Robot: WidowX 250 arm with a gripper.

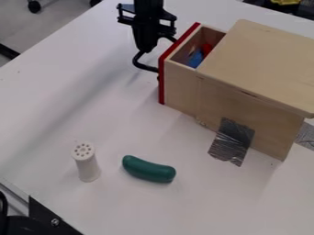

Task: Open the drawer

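A gripper (146, 49) (clenched or released, cannot tell) hangs at the handle (144, 67), where a slow, straight pull away from the cabinet (257, 59) should ease the part-open drawer (178, 87) wider.

The drawer (180, 87) is tan with a red front (162, 82) and black handle (141, 66), the cabinet (264, 59) tan, the tape (232, 140) streaked grey, the curved toy (148, 170) green, the shaker (88, 167) and table (49, 114) white.
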